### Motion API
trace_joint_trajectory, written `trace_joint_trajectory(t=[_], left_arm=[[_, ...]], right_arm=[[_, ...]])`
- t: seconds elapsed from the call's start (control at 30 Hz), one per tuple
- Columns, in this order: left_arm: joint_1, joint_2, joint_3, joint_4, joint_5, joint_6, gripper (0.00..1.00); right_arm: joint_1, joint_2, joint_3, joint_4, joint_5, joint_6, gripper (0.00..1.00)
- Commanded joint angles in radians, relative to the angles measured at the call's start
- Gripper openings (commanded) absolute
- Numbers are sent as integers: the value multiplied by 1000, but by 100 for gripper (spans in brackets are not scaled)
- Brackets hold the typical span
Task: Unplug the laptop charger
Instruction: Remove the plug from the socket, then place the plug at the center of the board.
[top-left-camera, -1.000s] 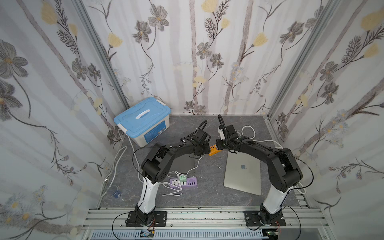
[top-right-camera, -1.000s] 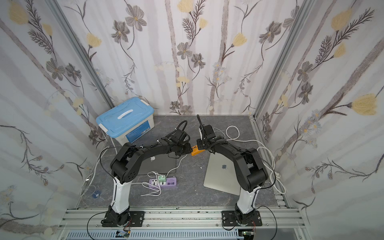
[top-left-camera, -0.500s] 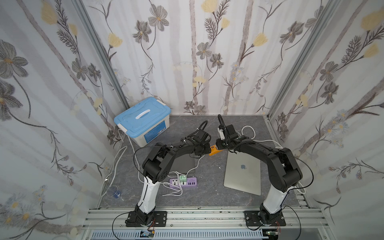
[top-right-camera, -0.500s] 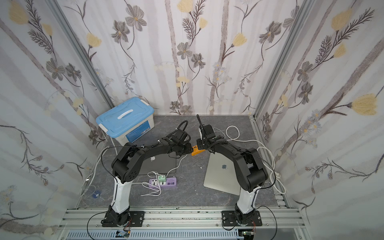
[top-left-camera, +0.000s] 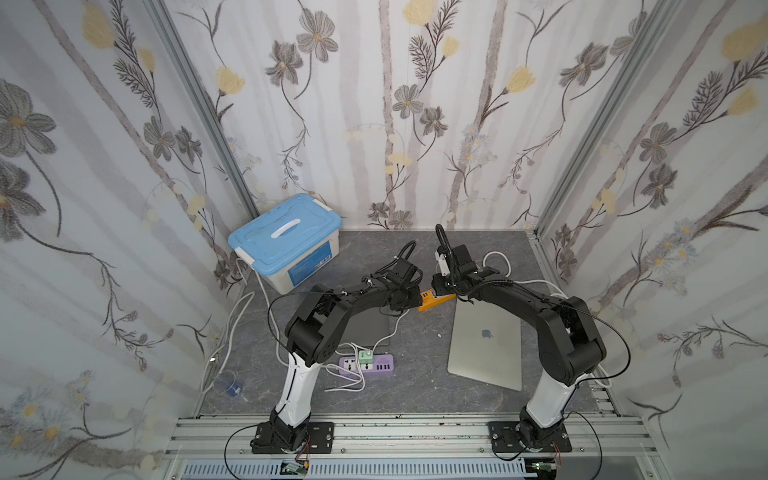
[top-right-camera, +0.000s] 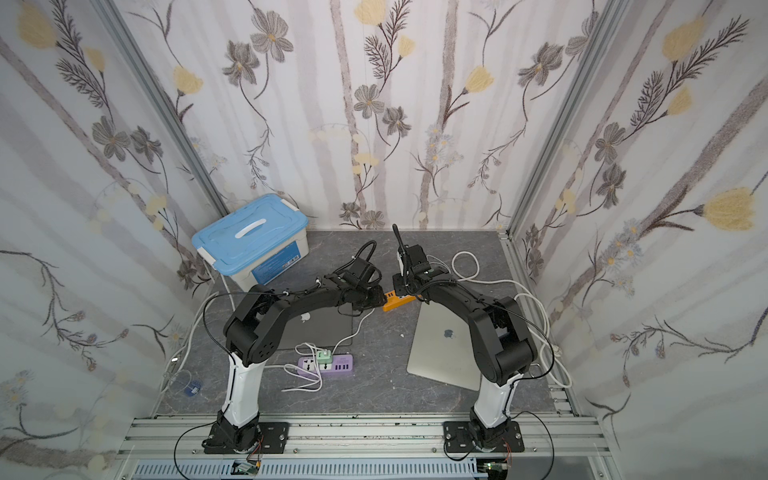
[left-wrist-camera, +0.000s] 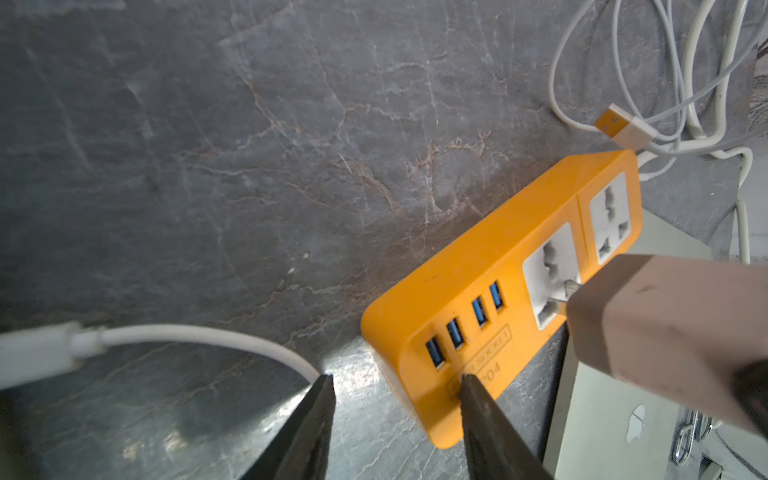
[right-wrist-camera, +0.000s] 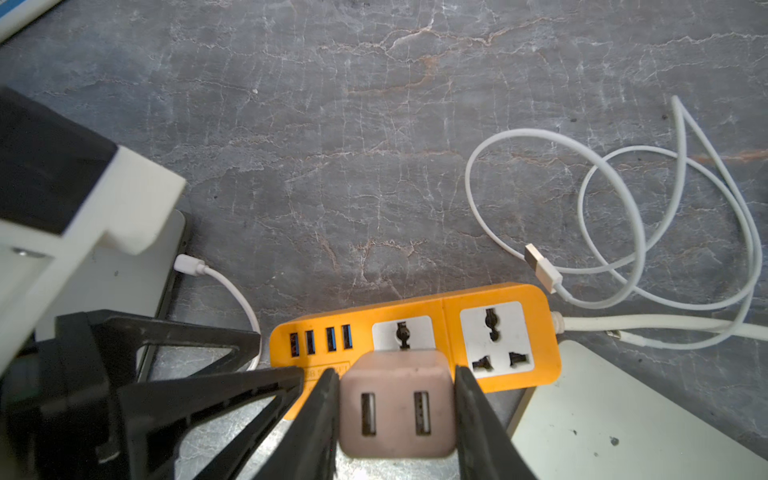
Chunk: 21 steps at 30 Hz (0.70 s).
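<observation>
Because everything else lies on it, the table (top-left-camera: 415, 390): a dark marbled slab, flat and firm, so the strip can be pinned against it.
Silver laptop (top-left-camera: 486, 345): shut, under the right arm, one corner just beside the strip; it lies clear of the pull.
Grey laptop (top-right-camera: 316, 328): shut, under the left arm, with a white cable plugged into its edge.
Orange power strip (left-wrist-camera: 478, 257): flat between the two laptops, sockets up. It looks light and would likely rise with the plug unless held.
Left gripper (left-wrist-camera: 395, 378): jaws partly apart with nothing between them. One tip bears on the strip's labelled end by the USB ports and the other stands off it over the table. I judge this a brace, not a grasp.
Right gripper (right-wrist-camera: 395, 370): jaws pressed on two opposite sides of the charger from above, so the pull runs along the pins.
Charger (right-wrist-camera: 395, 415): a pale cube with two empty USB ports, over the socket nearer the USB row and raised slightly off its face.
Prongs (left-wrist-camera: 572, 286): bare metal shows between cube and socket, so probably part drawn and not free.
</observation>
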<state>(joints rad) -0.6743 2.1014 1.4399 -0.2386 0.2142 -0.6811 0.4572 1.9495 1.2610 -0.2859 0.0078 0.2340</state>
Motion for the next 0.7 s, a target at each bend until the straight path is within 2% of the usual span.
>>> trace_joint_trajectory(t=[0.0,0.13,0.37,0.67], left_arm=[[-1,16,-8,-100,-41,5,51],[1,14,-9,-100,-39,6,51],[1,10,-5,-94,-32,8,51],[1,4,46,-91,-10,40,51]], right_arm=[[1,-7,9,29,17,-8,36],[1,-1,33,23,27,-14,36],[1,43,165,-31,52,-27,36],[-27,151,286,-44,64,-38,35]])
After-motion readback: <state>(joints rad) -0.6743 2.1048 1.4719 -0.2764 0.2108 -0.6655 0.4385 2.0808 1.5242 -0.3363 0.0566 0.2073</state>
